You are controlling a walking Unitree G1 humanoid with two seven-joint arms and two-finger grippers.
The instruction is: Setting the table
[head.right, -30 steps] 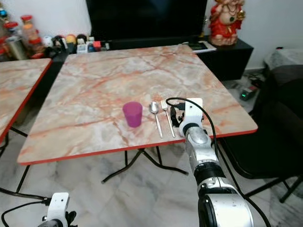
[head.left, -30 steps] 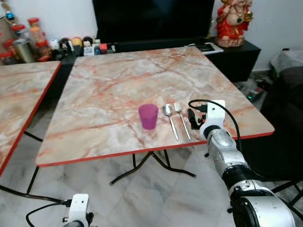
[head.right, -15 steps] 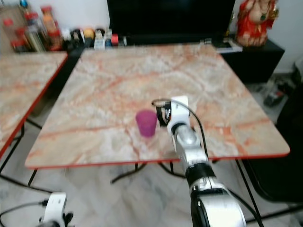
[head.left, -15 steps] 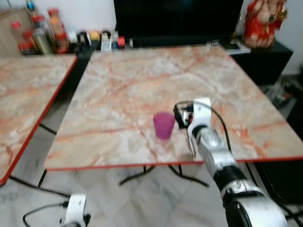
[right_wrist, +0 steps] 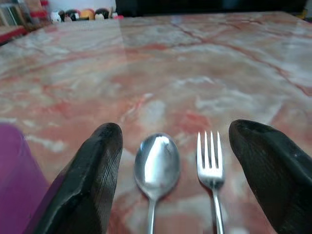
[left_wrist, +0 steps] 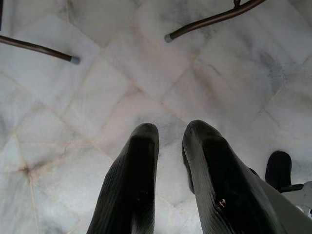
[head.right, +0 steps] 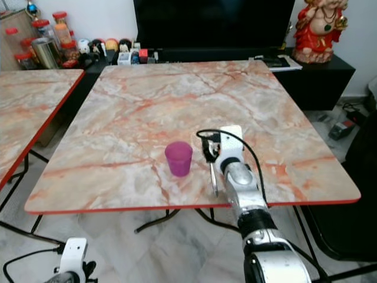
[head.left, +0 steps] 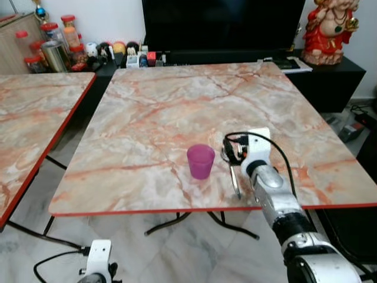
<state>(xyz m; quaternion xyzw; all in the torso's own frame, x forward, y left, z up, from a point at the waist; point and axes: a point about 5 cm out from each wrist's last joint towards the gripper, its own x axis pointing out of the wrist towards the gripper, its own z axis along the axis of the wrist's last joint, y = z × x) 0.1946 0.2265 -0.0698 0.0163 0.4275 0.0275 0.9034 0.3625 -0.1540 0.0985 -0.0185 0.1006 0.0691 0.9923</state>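
A purple cup [head.left: 201, 161] stands upright near the front edge of the marble table [head.left: 177, 106]. Just to its right lie a silver spoon [right_wrist: 157, 161] and a fork [right_wrist: 210, 165], side by side with their heads pointing away from me. My right gripper [right_wrist: 175, 134] is low over the table and open, its fingers [right_wrist: 100, 165] straddling the heads of both pieces. In the left eye view the right gripper [head.left: 232, 152] hides most of the cutlery, and one handle [head.left: 235, 183] shows below it. My left gripper [left_wrist: 170, 131] hangs idle over the floor, shut on nothing.
A second marble table [head.left: 29, 124] stands to the left across a narrow gap. Behind are a black TV cabinet [head.left: 330, 76] with a red statue [head.left: 330, 29], and jars [head.left: 53, 47] at the back left. Table legs [left_wrist: 209, 19] cross the tiled floor below.
The camera has shifted. My right gripper has moved left from beside the fork to over the heads of the spoon and fork, closer to the cup. The cup and cutlery have stayed put.
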